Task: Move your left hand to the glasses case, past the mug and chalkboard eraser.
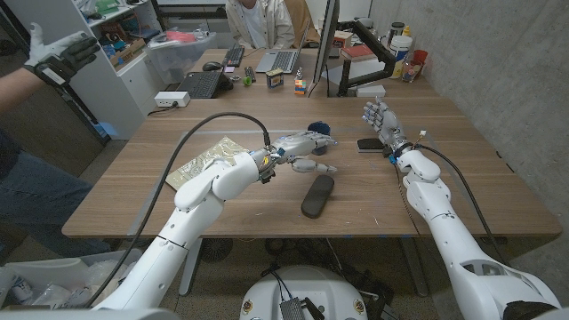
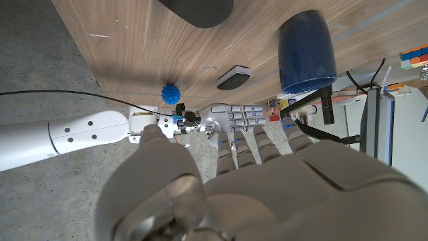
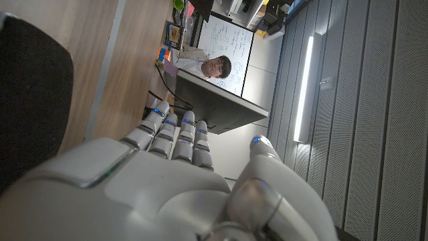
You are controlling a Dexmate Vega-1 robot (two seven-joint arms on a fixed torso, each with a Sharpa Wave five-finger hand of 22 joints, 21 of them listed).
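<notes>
Gold foil sheet [image 1: 206, 160] first: noted it lying flat on the wooden table [image 1: 480, 191], left of the mug, glasses case and eraser. Found the left hand [image 1: 307, 142] next, held low over the wood with fingers stretched out and apart, grasping nothing. Placed the glasses case [image 1: 317, 196] just on the near side of that hand, apart from it. Read its long axis as a diagonal, near end aimed toward the robot's left, far end toward the eraser. Saw the blue mug [image 1: 318, 129] just beyond the fingertips. Judged a careless sweep likely to tip the mug, and a fast drop likely to shove the case askew. Marked the chalkboard eraser [image 1: 369, 144] further right, beside the right hand [image 1: 382, 120], upright, fingers spread, empty.
</notes>
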